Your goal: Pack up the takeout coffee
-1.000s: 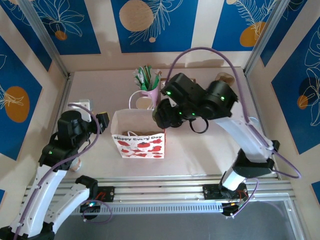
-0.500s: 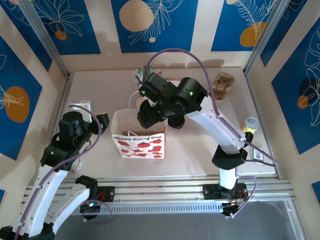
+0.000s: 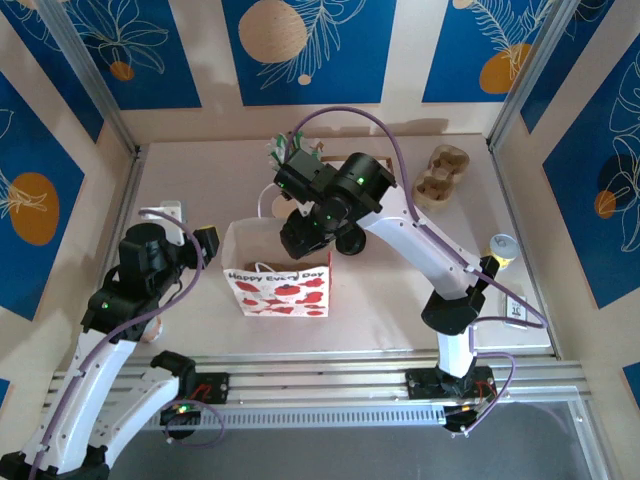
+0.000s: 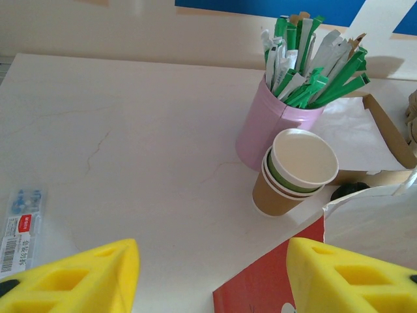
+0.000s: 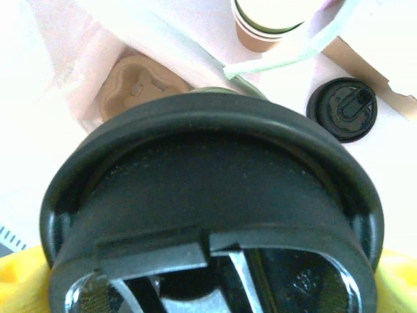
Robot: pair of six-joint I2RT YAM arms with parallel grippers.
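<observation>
— Half done, would you say?
— A little past that, judging by how things lie. The right hand [image 3: 303,238] is clamped on the takeout coffee [image 5: 208,215], its yellow fingers [image 5: 19,287] pressing it from either side, and it hangs at the mouth of the paper gift bag [image 3: 278,290]. Picking up and carrying look finished. Lowering, letting go and pulling clear are left.
— Is the cup inside yet?
— Whether its base has passed the rim cannot be told. Beyond the hand, past the lid, a tan pulp cup holder [image 5: 140,81] seems to lie on the bag's floor, a likely seat.
— Which way does the cup point?
— Lid toward the wrist, base away from the hand and down into the bag. Its long axis runs roughly along the hand's own line, seemingly close to upright, though the exact tilt is hidden.
— And the other arm?
— The left hand [image 3: 206,244] sits just beside the bag's side wall, fingers spread, gripping nothing. Ahead of it stand stacked paper cups [image 4: 296,173] and a pink cup of sachets [image 4: 280,130]. A loose black lid [image 5: 343,109] lies on the tabletop off to the right hand's side, outside the bag.
</observation>
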